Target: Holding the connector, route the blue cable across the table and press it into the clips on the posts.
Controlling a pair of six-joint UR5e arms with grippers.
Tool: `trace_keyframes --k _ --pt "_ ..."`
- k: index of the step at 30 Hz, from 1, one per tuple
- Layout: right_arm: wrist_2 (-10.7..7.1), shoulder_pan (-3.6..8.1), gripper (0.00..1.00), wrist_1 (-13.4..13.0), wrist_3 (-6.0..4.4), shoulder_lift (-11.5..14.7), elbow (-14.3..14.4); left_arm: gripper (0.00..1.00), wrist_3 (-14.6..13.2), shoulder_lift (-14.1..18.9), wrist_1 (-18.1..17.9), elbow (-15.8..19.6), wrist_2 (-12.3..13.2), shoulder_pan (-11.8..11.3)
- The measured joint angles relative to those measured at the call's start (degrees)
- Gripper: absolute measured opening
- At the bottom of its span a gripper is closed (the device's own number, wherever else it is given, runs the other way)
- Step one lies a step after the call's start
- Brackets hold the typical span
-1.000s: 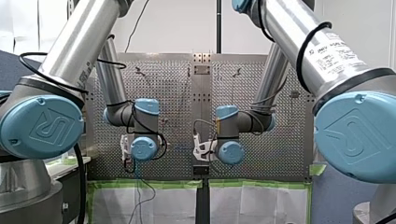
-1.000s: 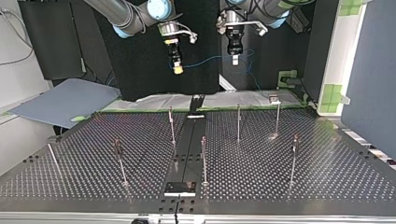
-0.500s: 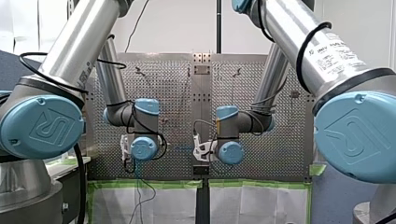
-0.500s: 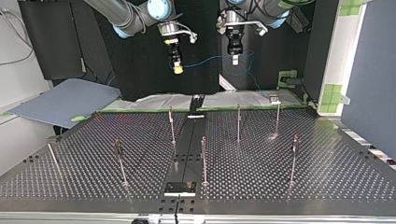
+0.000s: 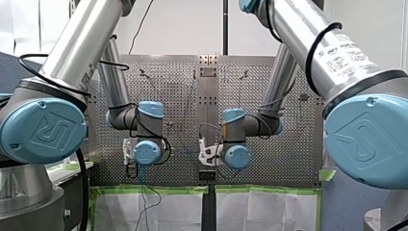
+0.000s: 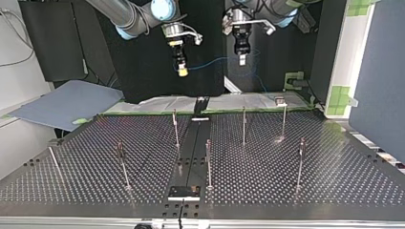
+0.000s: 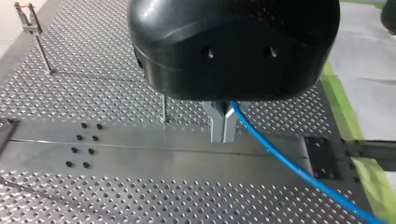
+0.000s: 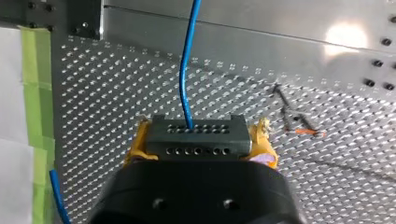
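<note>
Perforated tabletop carries thin posts; my right end effector clamps the connector between yellow pads, while my left end effector seems closed on the blue cable.

Black connector aloft, blue cable attached

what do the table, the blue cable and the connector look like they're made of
The table: likely bare metal, satin silver; perforated, with a bright glare patch.
The blue cable: seemingly a plastic-jacketed wire, smooth, glossy; it bends in a soft curve.
The connector: probably moulded plastic, matte dark grey; rows of small holes.
</note>
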State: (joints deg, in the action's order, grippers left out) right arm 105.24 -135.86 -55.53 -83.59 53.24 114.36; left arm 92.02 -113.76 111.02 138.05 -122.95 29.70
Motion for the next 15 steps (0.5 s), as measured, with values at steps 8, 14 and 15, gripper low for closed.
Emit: trace_keyframes --k 8,14,15 --pt "-1.62 -0.86 0.0 3.4 -0.03 3.3 -3.1 0.0 0.6 4.0 4.0 1.9 0.0 -0.5" --pt "-4.32 -1.0 0.0 6.2 -2.04 6.2 -3.8 0.0 0.9 6.9 6.9 1.8 -2.4 -0.7" --pt "-4.9 -1.0 0.0 6.8 -2.19 6.7 -3.9 0.0 0.9 7.5 7.5 1.7 -3.0 -0.8"
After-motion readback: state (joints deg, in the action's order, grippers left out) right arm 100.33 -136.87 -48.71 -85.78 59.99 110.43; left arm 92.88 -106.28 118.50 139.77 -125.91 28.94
